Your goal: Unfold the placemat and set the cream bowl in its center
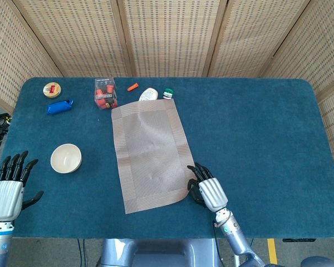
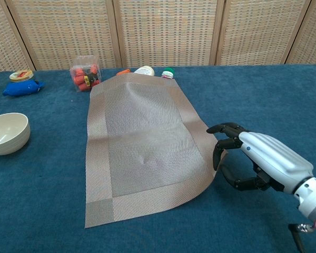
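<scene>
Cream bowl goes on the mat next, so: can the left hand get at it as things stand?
Probably yes: the bowl sits alone on bare cloth, just to the right of the open left hand, nothing between.

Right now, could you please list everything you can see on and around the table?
placemat: one, grey-brown, unfolded at table centre, near right corner lifted
cream bowl: one, cream, left of the placemat
clear box: one, holding red pieces, far edge
blue packet: one, far left
round tin: one, yellow and red, far left corner
orange piece: one, far edge
white bottle: one, at the placemat's far end
green cap: one, beside it
table: one, blue cloth
left hand: fingers apart, holds nothing
right hand: pinches the placemat's corner
</scene>
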Controlling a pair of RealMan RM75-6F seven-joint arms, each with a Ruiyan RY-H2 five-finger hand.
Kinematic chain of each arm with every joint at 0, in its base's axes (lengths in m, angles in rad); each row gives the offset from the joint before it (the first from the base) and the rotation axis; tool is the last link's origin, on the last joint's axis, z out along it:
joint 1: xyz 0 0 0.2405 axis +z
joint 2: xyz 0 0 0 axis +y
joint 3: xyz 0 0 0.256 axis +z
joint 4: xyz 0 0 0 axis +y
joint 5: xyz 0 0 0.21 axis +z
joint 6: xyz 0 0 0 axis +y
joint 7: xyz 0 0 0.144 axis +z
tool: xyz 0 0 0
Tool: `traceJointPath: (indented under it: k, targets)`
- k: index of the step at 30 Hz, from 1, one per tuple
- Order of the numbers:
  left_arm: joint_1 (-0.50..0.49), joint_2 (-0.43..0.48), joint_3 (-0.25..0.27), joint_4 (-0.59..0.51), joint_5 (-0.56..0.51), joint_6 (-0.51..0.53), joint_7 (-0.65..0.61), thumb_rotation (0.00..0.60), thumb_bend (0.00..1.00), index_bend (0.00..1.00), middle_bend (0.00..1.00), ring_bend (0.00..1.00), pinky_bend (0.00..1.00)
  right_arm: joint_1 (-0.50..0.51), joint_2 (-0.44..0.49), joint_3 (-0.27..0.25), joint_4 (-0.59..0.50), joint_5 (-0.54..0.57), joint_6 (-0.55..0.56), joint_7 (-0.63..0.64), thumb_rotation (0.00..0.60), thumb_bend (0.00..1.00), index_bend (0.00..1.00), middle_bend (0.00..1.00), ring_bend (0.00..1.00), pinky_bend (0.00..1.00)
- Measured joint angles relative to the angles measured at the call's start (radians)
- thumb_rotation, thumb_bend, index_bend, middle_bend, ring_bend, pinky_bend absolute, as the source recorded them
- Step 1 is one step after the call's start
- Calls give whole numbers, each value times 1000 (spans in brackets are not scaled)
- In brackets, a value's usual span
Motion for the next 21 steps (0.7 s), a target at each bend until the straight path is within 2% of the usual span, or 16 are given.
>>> traceJointPath:
  k: [7, 21]
  targets:
    - [0, -1, 2, 0, 2, -1, 4, 600, 132, 167, 0, 0, 0, -2, 3, -3, 1, 4, -6, -3, 600, 620, 623, 242, 11, 171]
    - [0, -3, 1, 2, 1, -3, 6, 600, 131, 168, 0, 0, 0, -6, 12, -7, -9, -10, 15, 8, 600, 597, 654, 260, 32, 171]
